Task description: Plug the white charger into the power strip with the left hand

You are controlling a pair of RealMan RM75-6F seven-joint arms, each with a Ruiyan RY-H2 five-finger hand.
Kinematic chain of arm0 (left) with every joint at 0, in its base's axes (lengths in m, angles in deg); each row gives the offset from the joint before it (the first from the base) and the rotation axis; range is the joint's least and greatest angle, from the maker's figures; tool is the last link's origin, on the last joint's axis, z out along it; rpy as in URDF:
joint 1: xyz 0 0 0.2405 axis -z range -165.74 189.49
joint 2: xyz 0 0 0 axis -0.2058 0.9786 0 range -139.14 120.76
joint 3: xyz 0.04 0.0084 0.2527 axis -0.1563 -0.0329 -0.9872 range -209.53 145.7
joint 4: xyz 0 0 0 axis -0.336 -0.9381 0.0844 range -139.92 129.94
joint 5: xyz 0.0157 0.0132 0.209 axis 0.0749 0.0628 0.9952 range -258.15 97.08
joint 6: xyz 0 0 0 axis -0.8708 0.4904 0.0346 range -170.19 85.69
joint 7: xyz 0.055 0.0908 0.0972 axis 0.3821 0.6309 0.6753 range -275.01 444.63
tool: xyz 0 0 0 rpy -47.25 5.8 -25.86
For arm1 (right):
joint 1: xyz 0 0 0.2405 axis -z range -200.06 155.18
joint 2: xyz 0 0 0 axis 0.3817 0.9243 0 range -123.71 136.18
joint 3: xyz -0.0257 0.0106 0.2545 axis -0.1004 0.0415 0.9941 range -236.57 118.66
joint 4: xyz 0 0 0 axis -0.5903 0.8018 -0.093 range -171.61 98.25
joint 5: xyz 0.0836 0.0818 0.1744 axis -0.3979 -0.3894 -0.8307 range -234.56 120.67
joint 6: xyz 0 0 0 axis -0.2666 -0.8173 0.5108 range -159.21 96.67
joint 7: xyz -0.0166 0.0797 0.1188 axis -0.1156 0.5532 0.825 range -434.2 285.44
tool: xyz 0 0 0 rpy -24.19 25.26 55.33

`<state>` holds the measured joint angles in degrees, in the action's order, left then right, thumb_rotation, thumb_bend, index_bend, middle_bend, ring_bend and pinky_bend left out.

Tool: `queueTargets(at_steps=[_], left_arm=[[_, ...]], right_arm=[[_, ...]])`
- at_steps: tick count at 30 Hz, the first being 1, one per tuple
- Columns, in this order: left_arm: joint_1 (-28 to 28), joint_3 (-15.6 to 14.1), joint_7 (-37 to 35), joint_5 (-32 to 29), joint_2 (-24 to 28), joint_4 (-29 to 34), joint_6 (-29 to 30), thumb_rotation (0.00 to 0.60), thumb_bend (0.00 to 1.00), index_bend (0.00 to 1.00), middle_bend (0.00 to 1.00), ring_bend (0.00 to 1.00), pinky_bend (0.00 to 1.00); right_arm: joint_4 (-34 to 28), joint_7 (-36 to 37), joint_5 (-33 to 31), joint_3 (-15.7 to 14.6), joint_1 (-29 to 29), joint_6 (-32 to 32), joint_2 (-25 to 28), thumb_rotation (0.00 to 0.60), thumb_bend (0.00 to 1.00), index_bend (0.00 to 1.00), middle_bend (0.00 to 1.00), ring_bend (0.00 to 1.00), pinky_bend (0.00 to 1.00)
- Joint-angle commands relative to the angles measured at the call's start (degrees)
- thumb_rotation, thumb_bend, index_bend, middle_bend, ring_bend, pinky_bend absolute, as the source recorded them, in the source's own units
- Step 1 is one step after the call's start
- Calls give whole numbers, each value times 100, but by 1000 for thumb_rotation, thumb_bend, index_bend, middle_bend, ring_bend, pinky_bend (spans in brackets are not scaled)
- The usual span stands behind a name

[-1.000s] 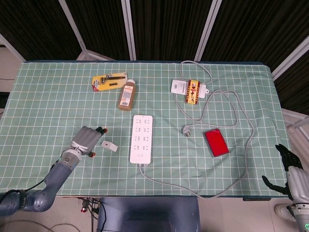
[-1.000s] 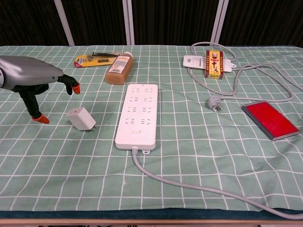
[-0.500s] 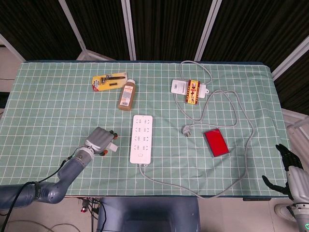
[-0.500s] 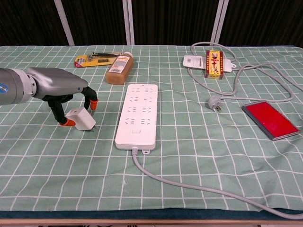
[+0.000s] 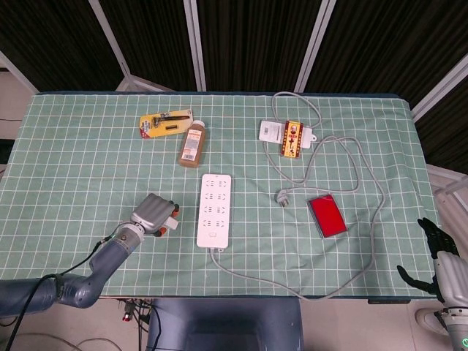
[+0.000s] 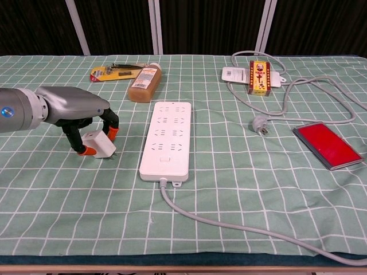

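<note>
Early stage: left hand (image 6: 77,114) pinching white charger (image 6: 98,144) on the cloth, just left of power strip (image 6: 167,137). Lifting, carrying and plugging remaining. Right hand (image 5: 439,252) idle, fingers spread, far right.

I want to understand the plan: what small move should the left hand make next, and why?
Probably close the fingers and lift: the left hand brackets the white charger, which seems to still rest on the cloth left of the power strip.

Grey-shelled left robot hand (image 6: 77,112) has black fingers (image 6: 112,121), orange tips.
</note>
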<state>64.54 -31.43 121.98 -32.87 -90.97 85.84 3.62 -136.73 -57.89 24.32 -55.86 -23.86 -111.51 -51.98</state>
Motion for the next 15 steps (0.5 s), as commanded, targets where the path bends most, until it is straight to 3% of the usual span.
queueTargets(at_steps=[1, 6, 15], left_arm=[[-6, -23, -44, 19, -20, -23, 6, 600, 337, 450, 450, 843, 932], [-41, -66, -133, 68, -44, -39, 60, 600, 589, 564, 581, 871, 948], [-116, 40, -100, 251, 45, 180, 555, 600, 704, 645, 689, 893, 964]], right_arm=[[1, -1, -1, 0, 1, -1, -1, 600, 338, 0, 0, 0, 0], [0, -4, -1, 8, 0, -9, -2, 600, 337, 0, 0, 0, 0], [-9, 2, 1, 7, 4, -10, 0, 600, 338, 0, 0, 0, 0]])
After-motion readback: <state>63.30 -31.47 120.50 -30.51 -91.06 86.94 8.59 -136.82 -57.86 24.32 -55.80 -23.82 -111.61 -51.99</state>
